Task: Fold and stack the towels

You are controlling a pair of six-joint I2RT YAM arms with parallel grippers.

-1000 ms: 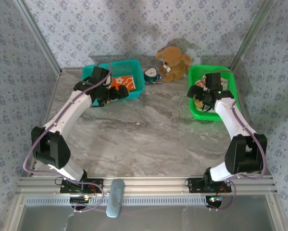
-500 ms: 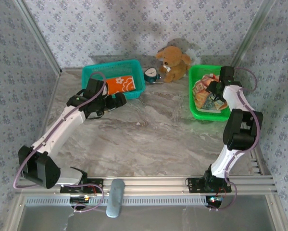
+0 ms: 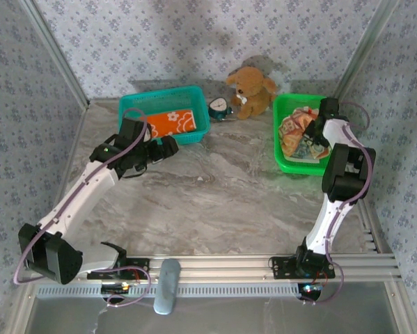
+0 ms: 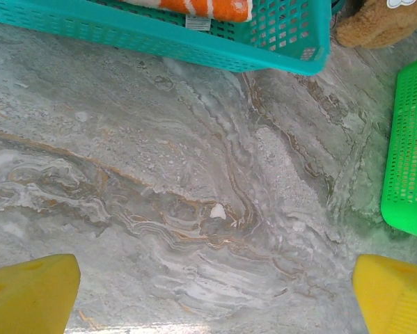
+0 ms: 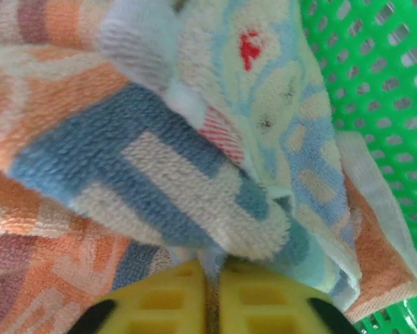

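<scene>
No legible writing; small white tag [image 4: 198,23] on the orange towel [image 4: 225,7] too blurred

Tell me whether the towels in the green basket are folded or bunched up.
Bunched up. The towels sit in the green basket as a rumpled heap; the right wrist view shows loose overlapping folds.

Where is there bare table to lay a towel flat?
The middle of the marble table, between the teal basket, the green basket and the near edge, is bare. Crowded: the back edge, where the plush toy sits between the baskets, and the green basket, heaped with towels, the right tool shut on one.
</scene>
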